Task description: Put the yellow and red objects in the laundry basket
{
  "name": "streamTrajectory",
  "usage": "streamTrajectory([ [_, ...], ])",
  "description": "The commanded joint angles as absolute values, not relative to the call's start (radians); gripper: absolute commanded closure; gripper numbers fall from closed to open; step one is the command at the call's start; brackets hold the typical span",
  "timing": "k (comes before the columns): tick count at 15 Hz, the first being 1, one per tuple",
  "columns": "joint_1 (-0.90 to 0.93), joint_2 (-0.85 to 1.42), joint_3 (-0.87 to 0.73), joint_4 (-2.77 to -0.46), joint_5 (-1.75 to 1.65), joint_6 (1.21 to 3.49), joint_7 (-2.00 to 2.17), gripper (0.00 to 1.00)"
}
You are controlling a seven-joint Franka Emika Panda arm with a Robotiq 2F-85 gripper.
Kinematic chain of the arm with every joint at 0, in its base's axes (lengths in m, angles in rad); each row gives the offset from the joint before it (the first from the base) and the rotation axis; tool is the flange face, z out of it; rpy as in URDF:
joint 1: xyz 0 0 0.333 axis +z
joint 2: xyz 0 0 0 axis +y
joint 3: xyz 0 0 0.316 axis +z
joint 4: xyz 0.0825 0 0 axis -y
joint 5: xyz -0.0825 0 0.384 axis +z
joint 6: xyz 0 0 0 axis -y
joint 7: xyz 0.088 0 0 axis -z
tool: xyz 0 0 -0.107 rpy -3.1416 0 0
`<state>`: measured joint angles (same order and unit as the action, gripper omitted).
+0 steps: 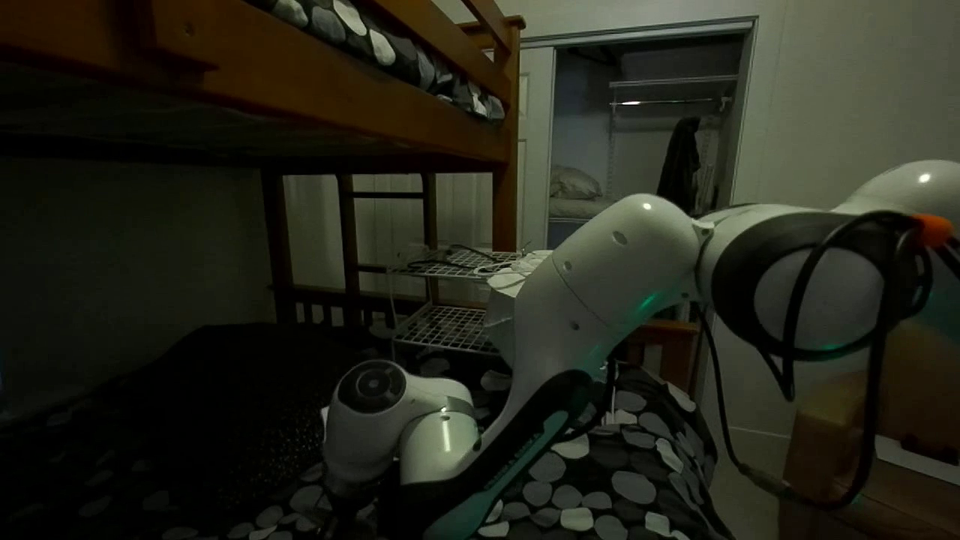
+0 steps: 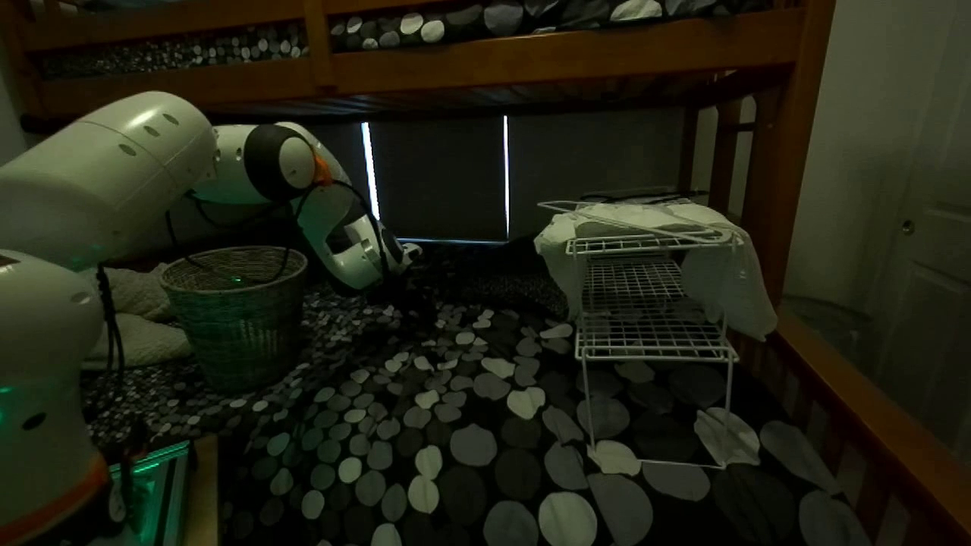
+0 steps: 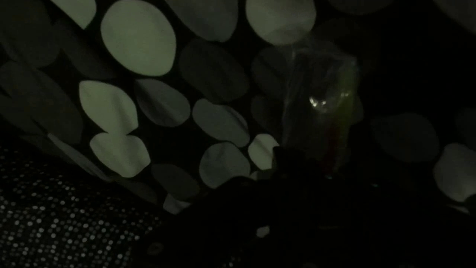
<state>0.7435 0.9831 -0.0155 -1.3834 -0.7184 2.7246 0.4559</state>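
Note:
The laundry basket (image 2: 235, 326) appears to be a round woven basket on the bed, beside the arm in an exterior view. A clear plastic packet (image 3: 316, 111) with a yellow strip and a red part (image 3: 331, 145) stands out at my fingertips in the wrist view. My gripper (image 3: 306, 165) is very dark there. The packet's lower end is hidden by it, and I cannot tell whether the fingers grip it. The gripper is low over the bed in both exterior views (image 1: 337, 514) (image 2: 413, 299). The packet cannot be made out in either.
A white wire rack (image 2: 656, 353) with grid shelves stands on the bed, draped with white cloth (image 2: 645, 218). The bunk's wooden beam (image 2: 561, 57) runs overhead. A dark sparkly pillow (image 3: 55, 227) lies beside the gripper. The bedspread (image 2: 470, 447) is dotted. A pale blanket (image 2: 140, 341) lies behind the basket.

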Motion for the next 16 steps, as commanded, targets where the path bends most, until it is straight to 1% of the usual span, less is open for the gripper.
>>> streamTrajectory([
  [1, 0.543, 0.803, 0.161, -1.625, -0.680, 2.878, 0.255, 0.98],
  [4, 0.353, 0.712, 0.338, -1.765, -0.602, 2.991, 0.043, 0.98],
  [5, 0.255, 0.688, 0.444, -1.814, -0.611, 2.997, -0.012, 0.98],
  [10, -0.088, 0.605, 0.833, -2.074, -0.383, 3.104, -0.397, 0.98],
  [13, -0.251, 0.656, 1.074, -2.149, -0.254, 3.085, -0.588, 0.98],
  [16, -0.418, 0.746, 1.302, -2.189, -0.313, 3.051, -0.654, 0.98],
])
